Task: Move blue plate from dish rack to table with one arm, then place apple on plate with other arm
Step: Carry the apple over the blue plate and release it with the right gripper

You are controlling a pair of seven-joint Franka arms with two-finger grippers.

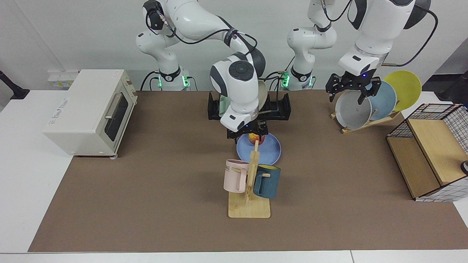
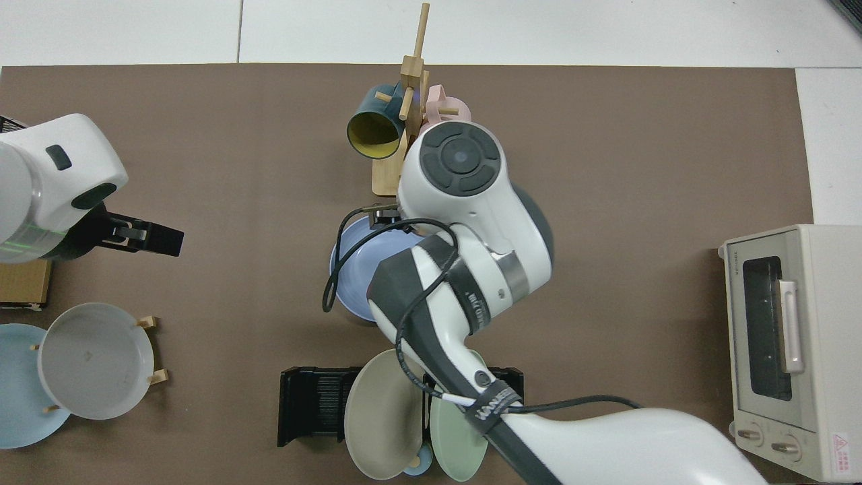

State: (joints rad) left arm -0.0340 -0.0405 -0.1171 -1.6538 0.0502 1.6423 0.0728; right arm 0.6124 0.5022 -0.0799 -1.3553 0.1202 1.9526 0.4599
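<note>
Blue plate: the blue plate (image 1: 259, 148) lies flat on the brown worktop (image 1: 146, 190), just in front of the dish rack (image 1: 283, 107).
Apple: the apple (image 1: 253, 138) sits on the far part of the plate, small and red with yellow.
Right gripper: the right gripper (image 1: 246, 133) hangs just above the apple, its jaws spread wide and holding nothing.
Left gripper: the left gripper (image 1: 350, 87) waits off to the side by the grey plate (image 1: 353, 110) on the wooden plate stand (image 1: 369, 121), its jaws open and empty.
What could go wrong: the apple is round and sits near the plate's rim, so I think a bump from a finger could roll it off onto the worktop.
Another risk: the mug tree (image 1: 249, 182) stands just beside the plate, so I think an arm swinging low could knock it or the mugs.
What the facing view shows: the apple and the open jaws over it.
What the top view shows: the big white arm covers the apple and half the blue plate (image 2: 360, 259), but you see the grey-brown and green plates in the dish rack (image 2: 313, 404).
</note>
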